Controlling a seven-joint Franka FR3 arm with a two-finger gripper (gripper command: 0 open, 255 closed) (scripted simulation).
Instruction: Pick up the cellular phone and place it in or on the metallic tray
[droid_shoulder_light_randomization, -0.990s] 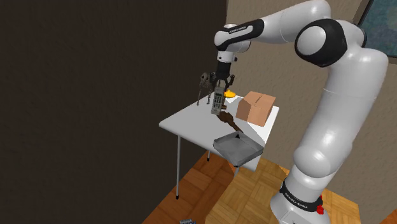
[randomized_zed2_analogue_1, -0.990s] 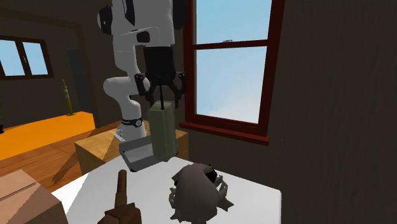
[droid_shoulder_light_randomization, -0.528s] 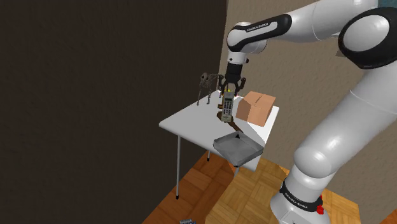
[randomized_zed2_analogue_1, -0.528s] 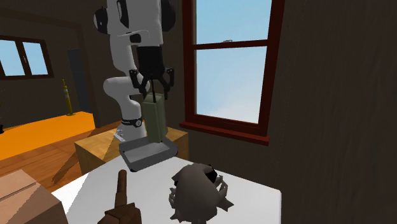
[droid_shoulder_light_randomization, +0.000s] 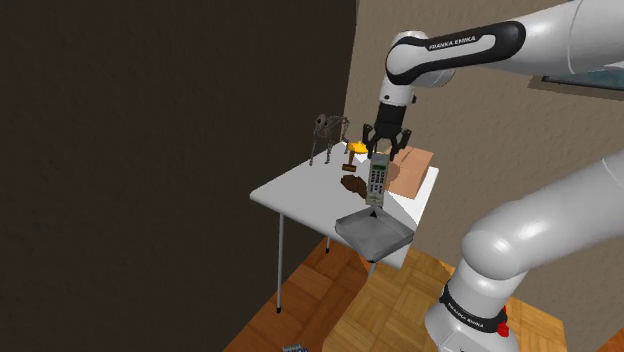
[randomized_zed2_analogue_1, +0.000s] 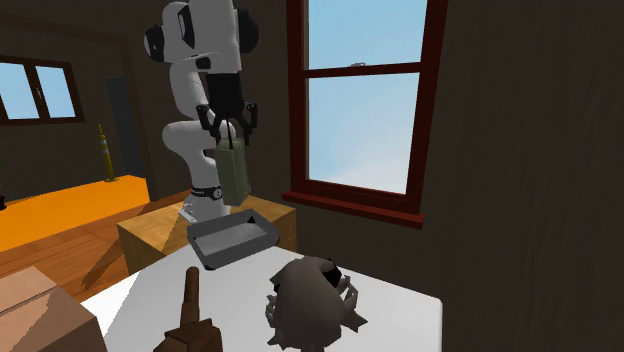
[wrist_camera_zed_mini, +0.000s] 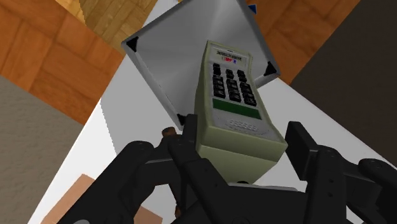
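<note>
Currently: carry phase, phone in the air over the tray.

- Gripper is clamped on one end of the phone. In the wrist view the two black fingers press on its opposite narrow sides, so the gripper is closed about as wide as the handset.
- The phone hangs upright below the hand with its free end pointing down. Holding it by the end leaves the whole body clear beneath the fingers, which suits setting it down end-first or tipping it flat.
- The grey tray sits at the table corner nearest the robot's stand. The phone is above it, touching nothing.
- Along the gripper's axis, the keypad face overlaps one edge of the tray. My reading: roughly aligned but biased to that edge, not centred.
- The far side of the table holds a cardboard box, a small brown object and a legged figure at the far corner. None are under the phone.

Judgement: the pick is done, the place is not yet. The next move likely needs a small shift toward the tray's middle, then a descent before opening. Risk: released from this height and pose, the phone could topple over the low rim onto the table.
</note>
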